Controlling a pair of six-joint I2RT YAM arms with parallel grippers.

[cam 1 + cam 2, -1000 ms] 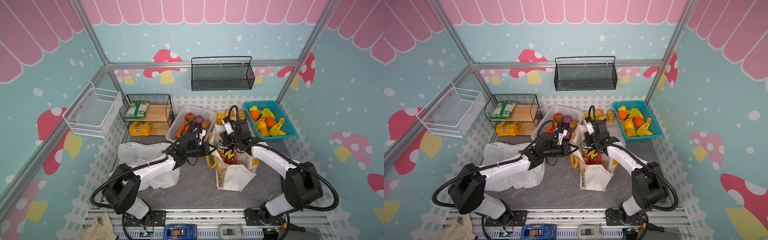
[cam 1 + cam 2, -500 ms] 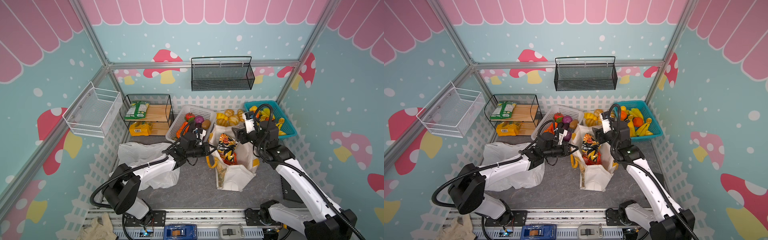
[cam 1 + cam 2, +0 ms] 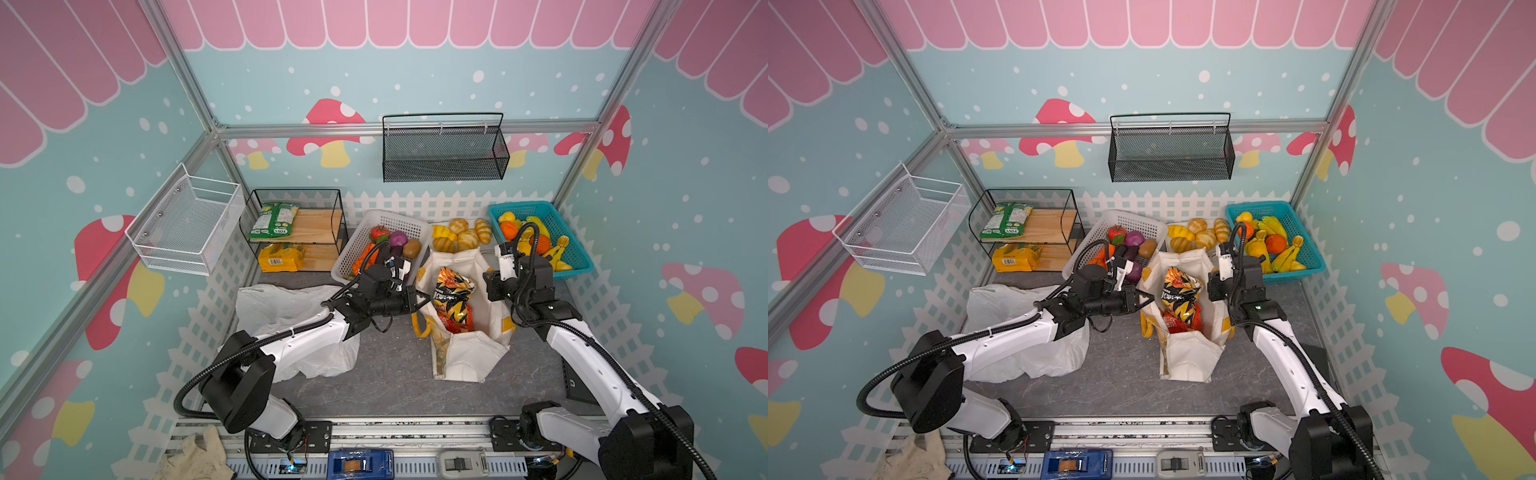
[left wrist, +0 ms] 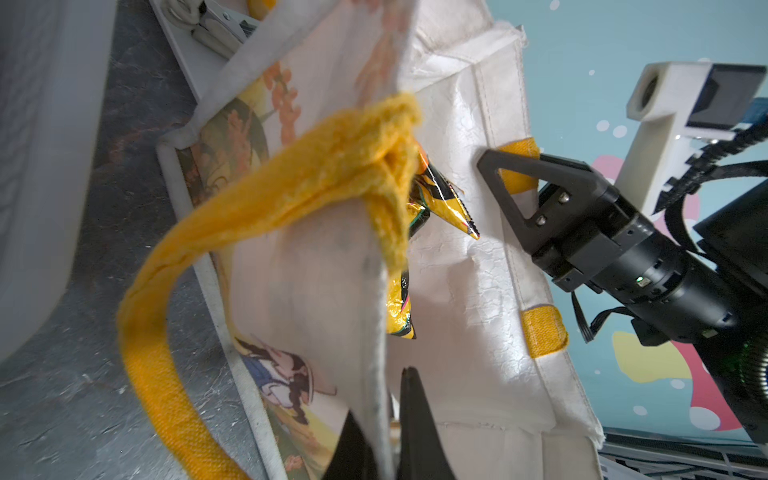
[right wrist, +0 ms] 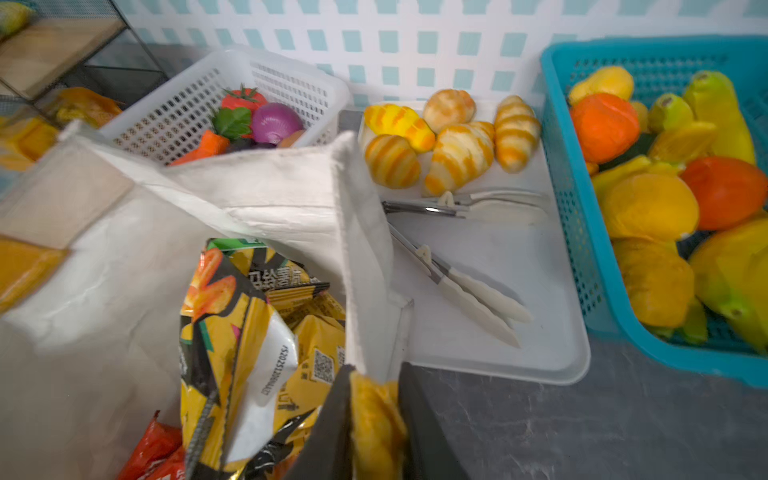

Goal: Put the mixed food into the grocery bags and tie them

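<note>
Right tool (image 5: pixel 375 376) closes on yellow handle (image 5: pixel 376 422) of tote (image 5: pixel 266 187).

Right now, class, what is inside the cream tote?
A yellow-and-dark snack packet sits on top, with a red crisp packet beneath it. Anything deeper in the cream tote is covered by them.

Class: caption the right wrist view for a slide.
Right gripper closes on the yellow fabric handle of a cream canvas tote holding a patterned yellow snack packet.

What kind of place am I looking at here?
Probably a pretend grocery stall built for robot practice: a painted awning, mushroom walls, a toy fruit basket, a vegetable basket, a snack rack and a part-filled tote.
</note>
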